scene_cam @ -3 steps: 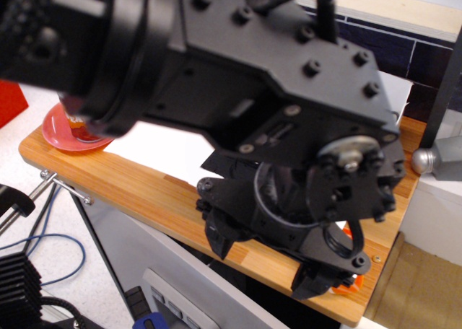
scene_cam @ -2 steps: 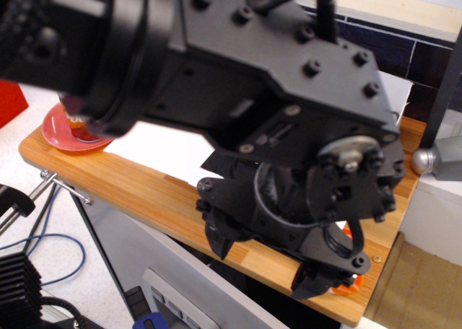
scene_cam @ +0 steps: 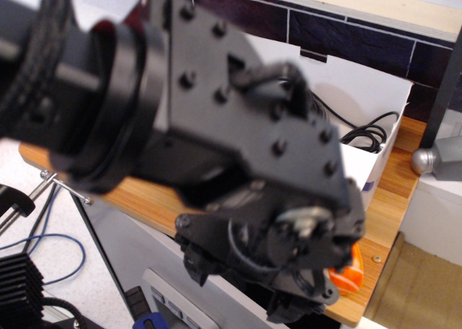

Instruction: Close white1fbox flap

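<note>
Table [scene_cam: 155, 199] wooden, dark tiled wall [scene_cam: 361, 44] behind. Box [scene_cam: 368, 120] at far right of table, flap [scene_cam: 346, 80] folded outward, black cable inside. Gripper [scene_cam: 289, 300] blurred, state unclear. Orange toy [scene_cam: 346, 275] near edge.

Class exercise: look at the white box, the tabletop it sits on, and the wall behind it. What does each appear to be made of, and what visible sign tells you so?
White box: probably thin matte cardboard; flat, thin walls with crisp folded corners, no gloss.
Tabletop: wood or wood-look laminate, smooth finish; orange-brown strips with grain lines.
Wall: likely glazed ceramic tile; dark rectangles separated by pale grout lines, though any sheen is hard to judge.
</note>
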Motion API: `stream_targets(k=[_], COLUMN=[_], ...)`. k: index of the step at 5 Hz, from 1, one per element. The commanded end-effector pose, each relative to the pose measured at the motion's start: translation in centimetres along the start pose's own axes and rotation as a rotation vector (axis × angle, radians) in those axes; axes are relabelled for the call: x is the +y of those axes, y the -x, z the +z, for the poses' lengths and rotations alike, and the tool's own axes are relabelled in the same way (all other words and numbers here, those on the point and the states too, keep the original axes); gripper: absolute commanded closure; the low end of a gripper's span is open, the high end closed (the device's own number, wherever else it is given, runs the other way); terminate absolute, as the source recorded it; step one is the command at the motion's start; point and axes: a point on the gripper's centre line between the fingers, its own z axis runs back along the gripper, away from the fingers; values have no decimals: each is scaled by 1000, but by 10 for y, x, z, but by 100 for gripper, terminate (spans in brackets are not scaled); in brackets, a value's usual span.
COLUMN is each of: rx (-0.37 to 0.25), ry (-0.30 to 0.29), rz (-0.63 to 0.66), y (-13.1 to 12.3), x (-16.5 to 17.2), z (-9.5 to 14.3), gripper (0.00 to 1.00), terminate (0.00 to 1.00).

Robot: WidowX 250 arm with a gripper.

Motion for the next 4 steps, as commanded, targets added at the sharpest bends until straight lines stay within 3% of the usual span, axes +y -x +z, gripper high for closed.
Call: stream_targets(k=[1,2,4], rx=[-189,-313,-459], ry=[25,7,-16], rz=[27,25,-16], y=[-3,-14,-39], x=[-4,0,10], z=[-14,-17,-15], gripper=[0,0,0], terminate=[0,0,0])
